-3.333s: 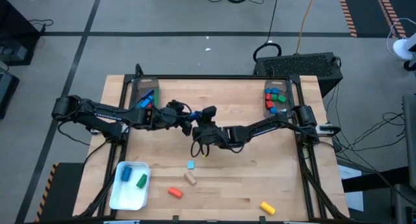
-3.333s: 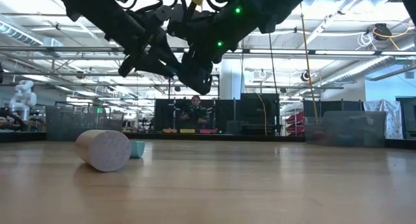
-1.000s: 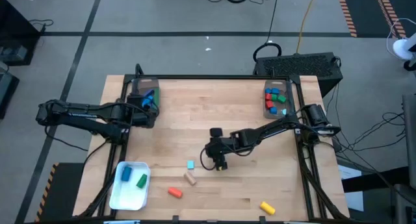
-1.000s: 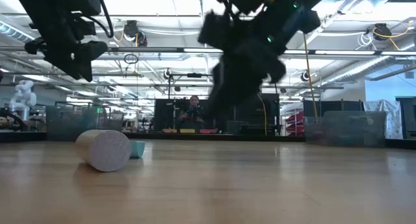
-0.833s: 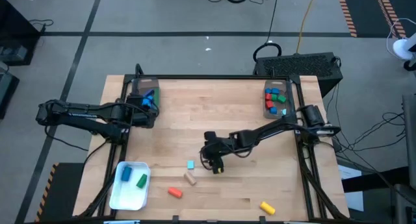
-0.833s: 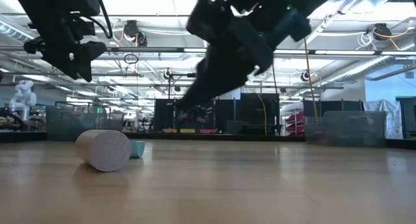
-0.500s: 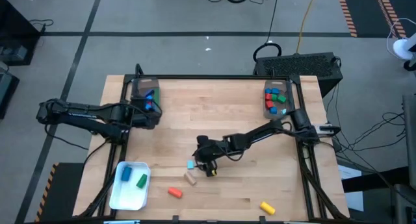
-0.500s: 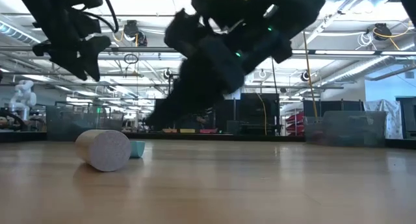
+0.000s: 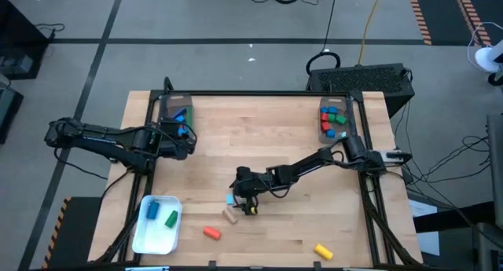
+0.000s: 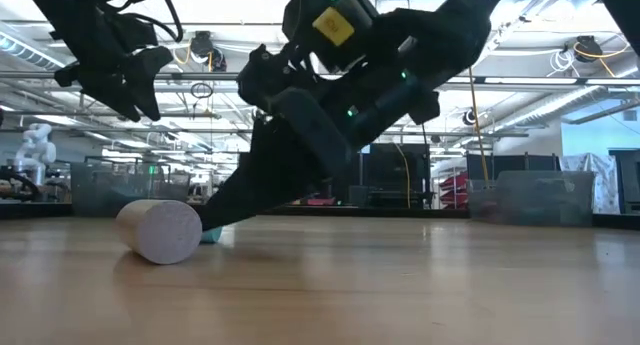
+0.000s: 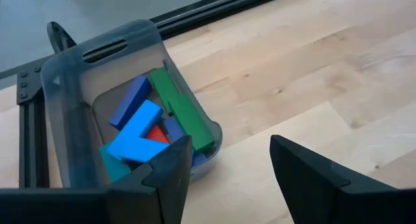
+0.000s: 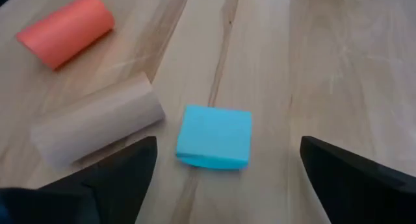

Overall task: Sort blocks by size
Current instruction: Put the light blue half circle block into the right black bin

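Observation:
A light blue cube (image 12: pixel 214 136) rests flat on the table near its middle (image 9: pixel 230 199). A tan cylinder (image 12: pixel 97 126) lies on its side next to it, and an orange cylinder (image 12: pixel 65 29) lies beyond that. My right gripper (image 12: pixel 221 178) stands open low over the cube, one finger on either side and apart from it. In the low view it slants down to the cube (image 10: pixel 212 233) behind the tan cylinder (image 10: pixel 160 230). My left gripper (image 11: pixel 227 172) is open, holds nothing, and hangs above the table beside the far-left bin (image 11: pixel 78 107) of blue and green bars.
A clear bin (image 9: pixel 334 122) of small cubes stands at the far right. A white tray (image 9: pixel 145 238) at the near left holds a blue and a green block. A yellow block (image 9: pixel 323 250) lies near the front edge. Bare wood stretches between the two bins.
My right gripper has gone down and toward the table's near-left, from the middle of the table to the light blue cube. The blocks on the table have stayed where they were.

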